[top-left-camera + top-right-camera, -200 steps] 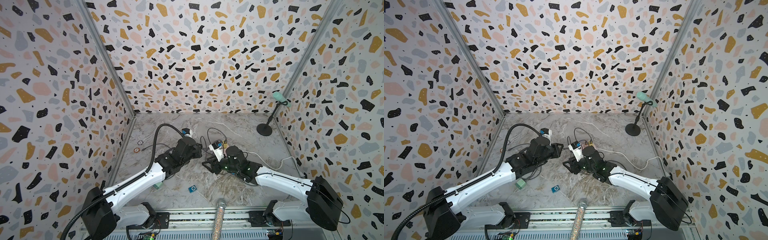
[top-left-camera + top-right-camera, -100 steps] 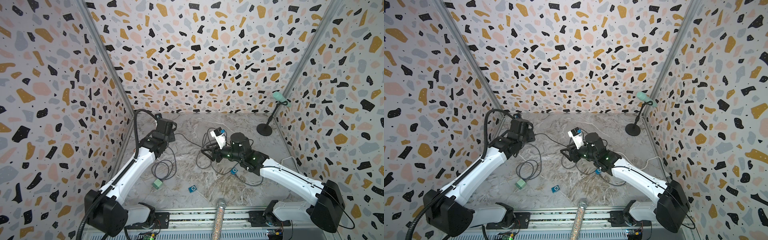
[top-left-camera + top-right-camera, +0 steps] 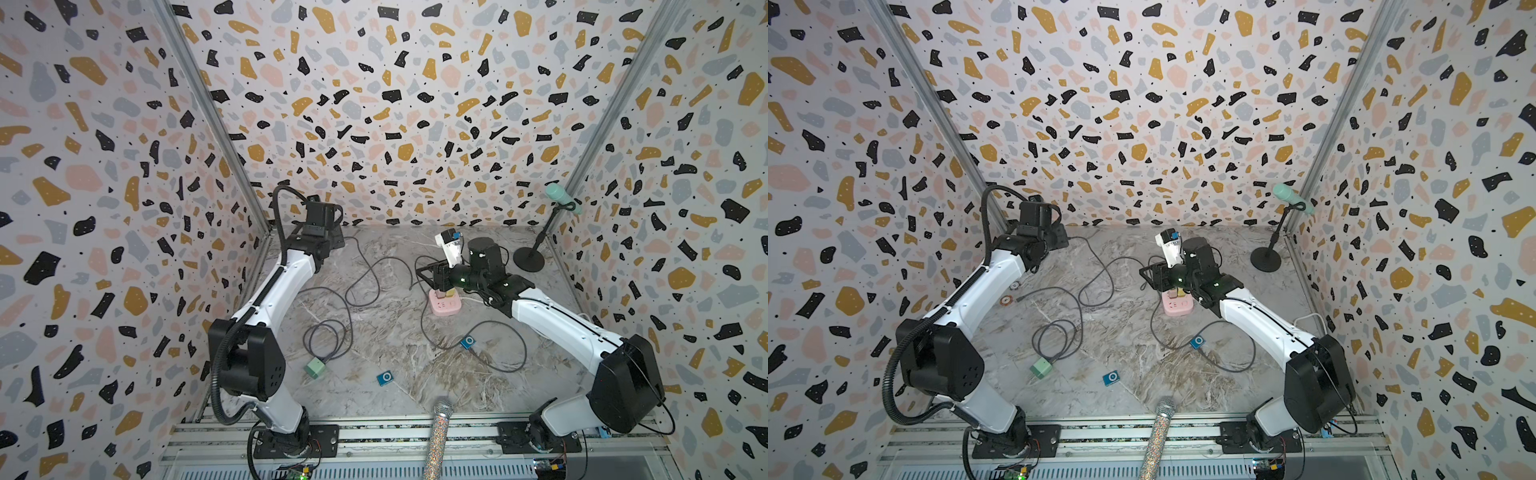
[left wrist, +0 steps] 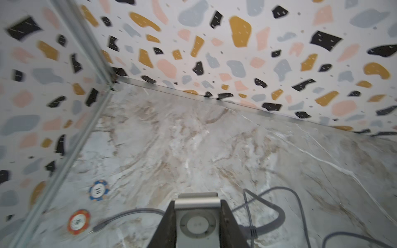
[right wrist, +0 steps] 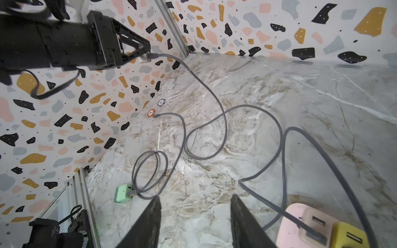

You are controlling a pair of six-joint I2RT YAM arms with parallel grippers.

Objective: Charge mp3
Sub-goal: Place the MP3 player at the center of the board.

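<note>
Nearest us, a glittery microphone lies across the front rail. Behind it on the bench we see a blue mp3 player lying loose, and a green charger with its cord coiled beside it. Further in, a second blue player has a cable plugged into it. Next comes the pink power strip. The right end effector hovers just above the strip, fingers apart and holding nothing. In the far left corner, the left end effector is clamped on the silver mp3, raised off the bench. A grey cable runs from the silver mp3 down onto the bench. Two poker chips lie by the left wall.
</note>
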